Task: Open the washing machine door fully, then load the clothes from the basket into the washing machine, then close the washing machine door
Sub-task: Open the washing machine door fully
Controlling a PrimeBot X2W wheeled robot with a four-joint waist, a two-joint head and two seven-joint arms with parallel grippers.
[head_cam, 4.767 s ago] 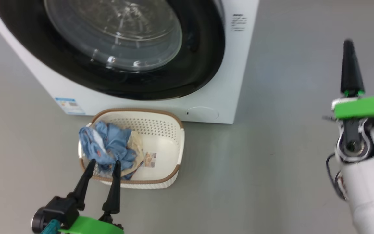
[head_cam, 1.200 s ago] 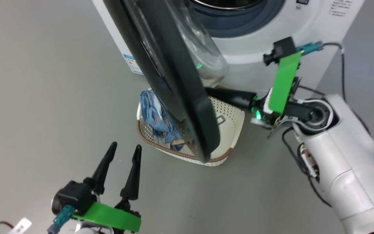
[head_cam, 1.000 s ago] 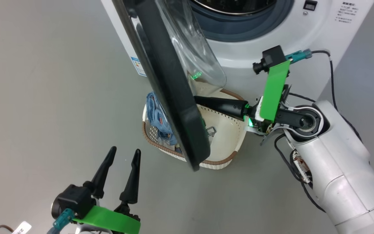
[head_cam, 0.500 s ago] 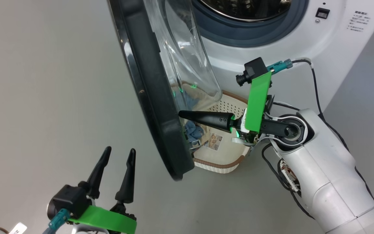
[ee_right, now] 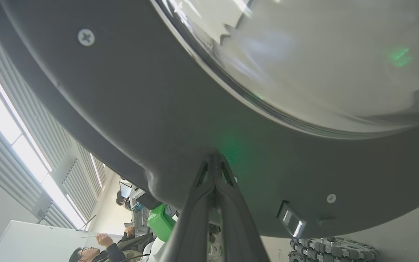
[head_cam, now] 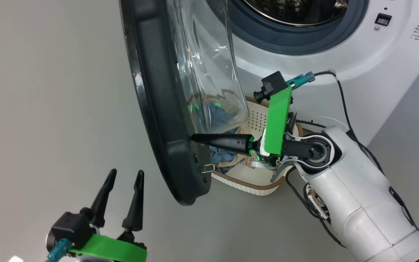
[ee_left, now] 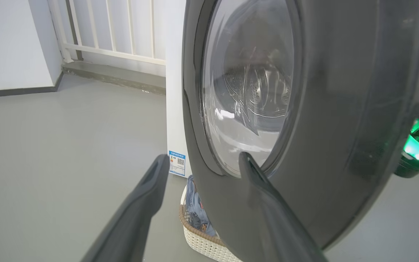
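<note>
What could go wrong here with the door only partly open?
The shut right gripper meets the washing machine door only by its tips, so it may slip toward the glass. The open left gripper stands on the door's outer side and might get struck. The basket sits close under the door's edge.

Right claw (head_cam: 194, 138) pinched together, pointing leftward, left claw (head_cam: 126, 171) spread wide

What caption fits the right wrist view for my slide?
Shut right gripper touching the dark inner rim of the washing machine door, glass bowl above.
</note>
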